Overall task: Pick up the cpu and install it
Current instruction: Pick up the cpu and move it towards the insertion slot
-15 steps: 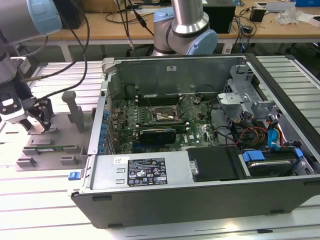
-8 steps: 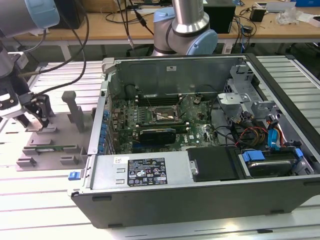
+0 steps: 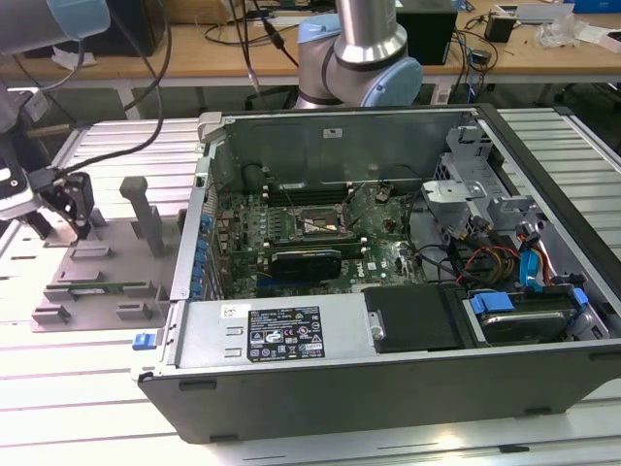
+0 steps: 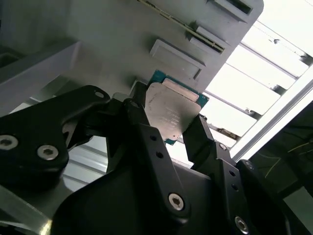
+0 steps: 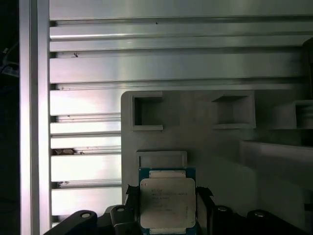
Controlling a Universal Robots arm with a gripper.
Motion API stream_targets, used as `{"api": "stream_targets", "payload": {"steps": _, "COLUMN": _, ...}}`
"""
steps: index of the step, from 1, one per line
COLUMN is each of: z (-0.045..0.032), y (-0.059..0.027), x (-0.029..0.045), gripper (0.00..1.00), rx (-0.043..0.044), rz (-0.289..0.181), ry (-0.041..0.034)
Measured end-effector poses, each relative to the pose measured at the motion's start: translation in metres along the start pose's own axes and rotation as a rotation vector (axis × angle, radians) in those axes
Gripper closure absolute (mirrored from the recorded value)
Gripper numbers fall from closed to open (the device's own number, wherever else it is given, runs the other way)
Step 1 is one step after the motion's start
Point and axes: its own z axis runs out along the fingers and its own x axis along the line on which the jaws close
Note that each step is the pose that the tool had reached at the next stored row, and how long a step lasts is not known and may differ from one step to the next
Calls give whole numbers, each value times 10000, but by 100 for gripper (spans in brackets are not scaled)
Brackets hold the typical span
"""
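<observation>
Over the grey tray, at its end far from the open computer case, the gripper stands low above the tray's surface. In both wrist views its black fingers are clenched on the cpu, one against each of two opposite edges. The chip's pale silver top faces the cameras and its green border shows around the metal.

In the first wrist view the cpu sits between the fingers of the gripper, just beside a small raised frame on the tray. Two square pockets lie further along the tray. The chip hangs above the tray without touching it.

The tray rests on the slatted metal desk, whose bright ribs run past the tray's edge in the first wrist view. The computer case lies beside the tray, toward the exterior view's right, with its side off and the motherboard exposed. A black expansion card stands on that board. A long green memory stick lies in a slot on the tray's near side.
</observation>
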Motion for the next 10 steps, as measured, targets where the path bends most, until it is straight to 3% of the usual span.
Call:
{"api": "stream_targets", "payload": {"steps": 5, "z": -100, "y": 6, "x": -2, "gripper": 45, "rx": 0, "rz": 0, "ry": 0}}
{"api": "stream_targets", "payload": {"steps": 10, "z": -297, "y": 19, "x": -6, "gripper": 45, "rx": 0, "rz": 0, "ry": 0}}
